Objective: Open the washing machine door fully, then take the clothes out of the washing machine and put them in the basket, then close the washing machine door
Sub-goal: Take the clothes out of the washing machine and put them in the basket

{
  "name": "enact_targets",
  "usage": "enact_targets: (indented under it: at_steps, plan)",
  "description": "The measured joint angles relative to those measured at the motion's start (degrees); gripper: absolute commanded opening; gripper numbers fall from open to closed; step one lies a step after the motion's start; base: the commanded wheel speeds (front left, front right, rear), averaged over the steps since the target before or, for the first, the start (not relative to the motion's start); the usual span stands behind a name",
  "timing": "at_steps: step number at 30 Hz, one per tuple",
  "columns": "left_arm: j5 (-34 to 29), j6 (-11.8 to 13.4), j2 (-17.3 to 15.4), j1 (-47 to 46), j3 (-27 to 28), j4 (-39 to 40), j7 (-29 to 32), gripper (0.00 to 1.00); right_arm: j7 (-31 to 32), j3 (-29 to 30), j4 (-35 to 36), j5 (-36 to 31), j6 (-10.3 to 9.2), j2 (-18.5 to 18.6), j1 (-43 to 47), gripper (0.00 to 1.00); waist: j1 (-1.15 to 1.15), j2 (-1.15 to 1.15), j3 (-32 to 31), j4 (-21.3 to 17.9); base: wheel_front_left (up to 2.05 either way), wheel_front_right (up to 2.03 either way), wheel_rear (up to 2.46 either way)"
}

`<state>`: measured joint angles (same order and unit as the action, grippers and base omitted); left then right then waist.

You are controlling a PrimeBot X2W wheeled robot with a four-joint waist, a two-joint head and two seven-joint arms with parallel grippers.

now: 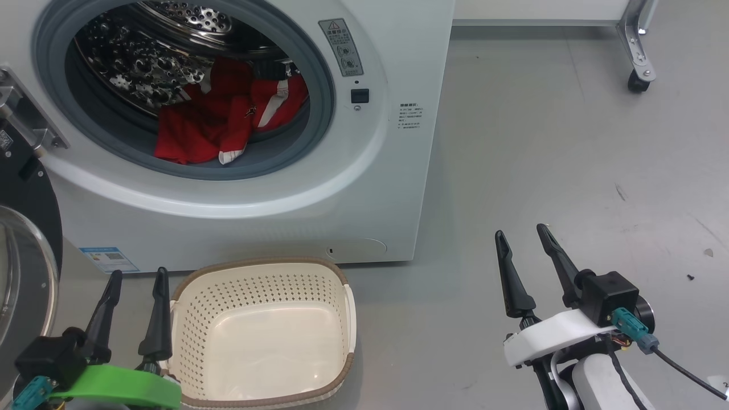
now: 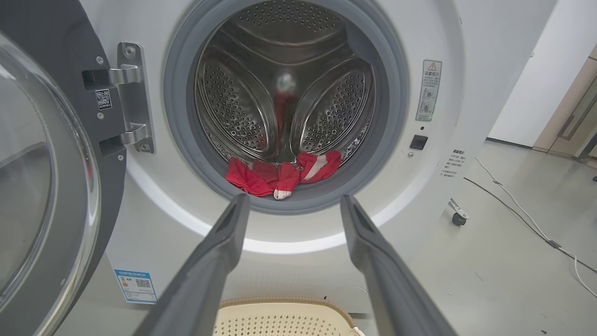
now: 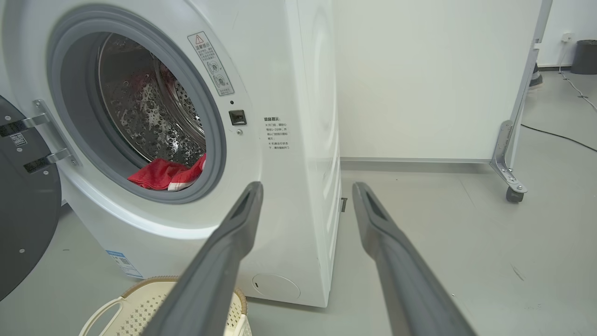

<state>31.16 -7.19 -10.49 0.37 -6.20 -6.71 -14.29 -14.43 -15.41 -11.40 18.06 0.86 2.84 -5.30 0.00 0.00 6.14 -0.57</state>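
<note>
The white washing machine [image 1: 376, 188] stands with its door [image 1: 25, 239] swung wide open on the left. The red and white clothes [image 1: 228, 119] lie at the front of the steel drum, over the grey seal; I see the clothes [image 2: 280, 175] in the left wrist view and the clothes [image 3: 165, 175] in the right wrist view too. The cream basket [image 1: 347, 310] sits empty on the floor before the machine. My left gripper [image 1: 139, 276] is open, just left of the basket. My right gripper [image 1: 521, 233] is open over bare floor right of the machine.
A white panel on a metal leg with a caster [image 1: 638, 80] stands at the back right. A cable [image 2: 522, 219] runs over the grey floor to the right. The open door [image 2: 42, 186] juts out on the left side.
</note>
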Motion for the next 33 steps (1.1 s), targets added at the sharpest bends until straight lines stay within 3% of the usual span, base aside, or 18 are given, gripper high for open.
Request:
enact_targets:
  at_steps: [16,17,21,33]
  plan:
    - [-0.6,0.0,0.0,0.0,-0.4,0.0,0.0,1.0,0.0,-0.1,0.2,0.0,-0.01,0.0,0.0,1.0,0.0,0.0,0.4,-0.1,0.0,0.0,0.0]
    - [-0.6,0.0,-0.8,0.1,2.2,0.6,-0.2,1.0,0.0,-2.1,1.2,-0.1,-0.04,0.0,0.0,1.0,0.0,0.0,2.9,-1.1,0.0,0.0,0.0]
    - [-1.2,0.2,-1.8,0.0,3.8,1.4,-0.2,1.0,0.0,-3.0,1.8,0.0,-0.56,0.0,-0.1,1.0,0.0,0.0,4.5,-2.0,0.0,0.0,0.0]
    - [-3.1,1.4,-7.3,-7.8,4.7,3.7,2.5,1.0,0.0,-5.4,4.5,0.6,-2.55,0.0,-0.7,1.0,0.0,0.0,11.8,-5.9,0.0,0.0,0.0]
